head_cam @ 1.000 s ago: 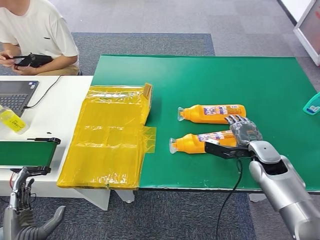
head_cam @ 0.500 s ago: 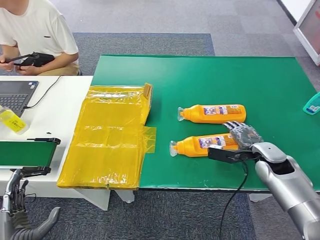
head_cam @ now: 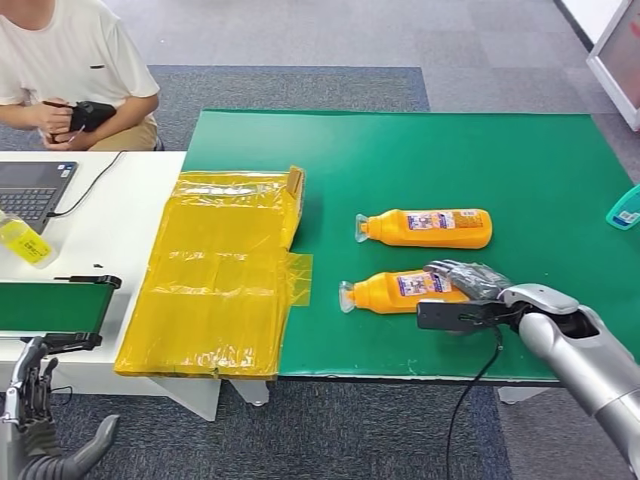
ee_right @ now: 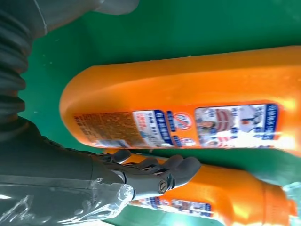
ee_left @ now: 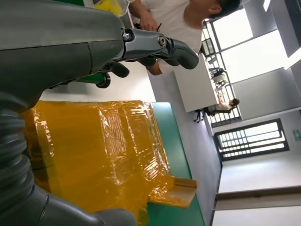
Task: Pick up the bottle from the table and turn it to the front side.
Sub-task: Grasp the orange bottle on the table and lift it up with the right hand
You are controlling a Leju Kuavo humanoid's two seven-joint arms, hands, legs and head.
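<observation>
Above table height my left hand (head_cam: 30, 385) is held up beside the white desk (head_cam: 121, 215), fingers apart and holding nothing. Further forward, my right hand (head_cam: 472, 280) hovers over the base end of the nearer bottle (head_cam: 396, 291), fingers (ee_right: 177, 167) open and not yet on it. Just beyond, on the green desk (head_cam: 453, 150), lies the second bottle (head_cam: 426, 227), also on its side.

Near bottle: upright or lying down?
Lying down: the near bottle rests lengthwise on the green table, cap toward the yellow bag.
</observation>
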